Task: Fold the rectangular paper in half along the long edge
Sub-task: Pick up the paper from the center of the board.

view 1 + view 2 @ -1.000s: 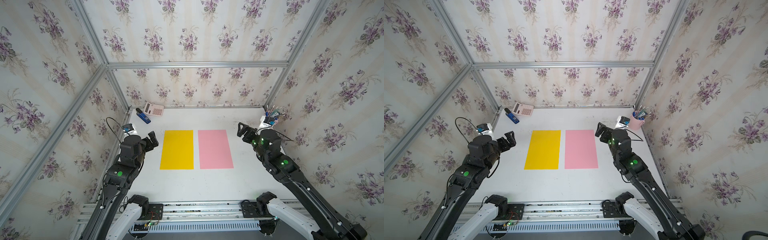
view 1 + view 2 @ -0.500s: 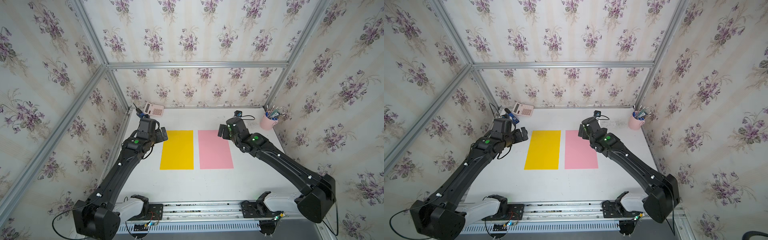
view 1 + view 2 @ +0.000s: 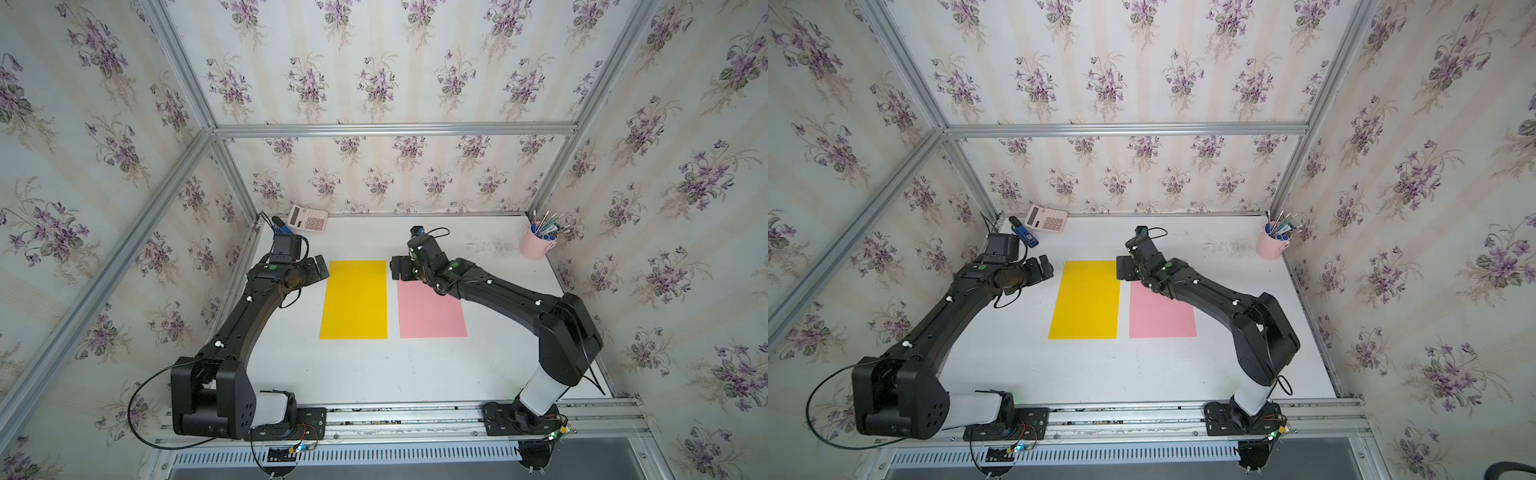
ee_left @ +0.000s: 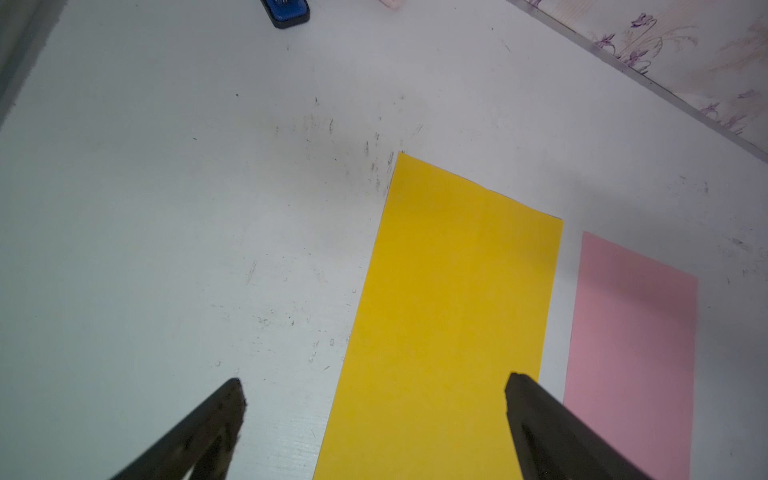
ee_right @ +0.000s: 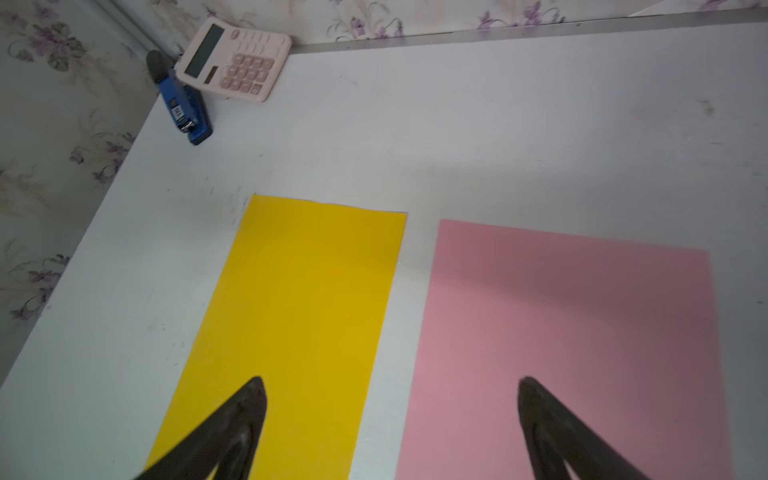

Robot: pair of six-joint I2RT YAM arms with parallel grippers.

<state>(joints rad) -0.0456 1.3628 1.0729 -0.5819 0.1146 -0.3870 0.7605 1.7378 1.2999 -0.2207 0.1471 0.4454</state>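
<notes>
Paper, two sheets: yellow paper, pink paper, flat on table, side by side, narrow gap between. Likely light, thin, floppy, slippery; pinch at long-edge corner. Over far ends: left gripper, right gripper, jaws wide apart, empty.

Black arms (green lights); white bases
</notes>
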